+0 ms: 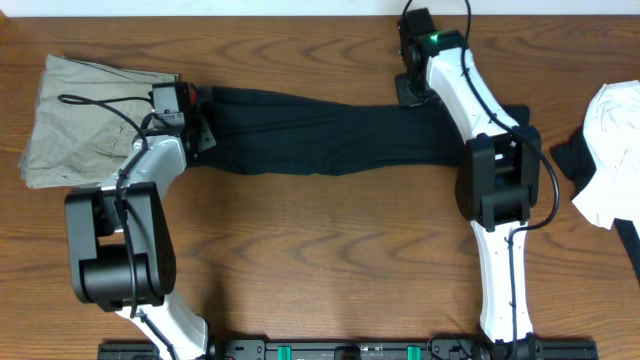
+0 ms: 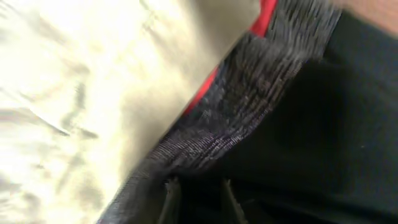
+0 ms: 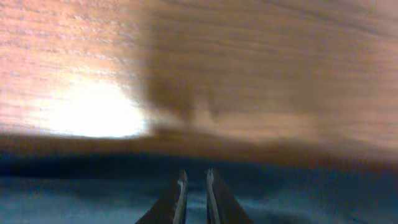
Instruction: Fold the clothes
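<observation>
The black leggings lie stretched in a long band across the far half of the table. Their red-and-grey waistband is at the left end, overlapping the khaki trousers. My left gripper is at that waist end. In the left wrist view its fingers stand a little apart over black cloth, and the left gripper is open. My right gripper sits at the far edge of the legs. In the right wrist view the right gripper is open by a narrow slit above the dark fabric.
Khaki-beige trousers lie folded at the far left, filling the left of the left wrist view. A white garment lies at the right edge with a dark piece beside it. Bare wooden table spreads in front of the leggings.
</observation>
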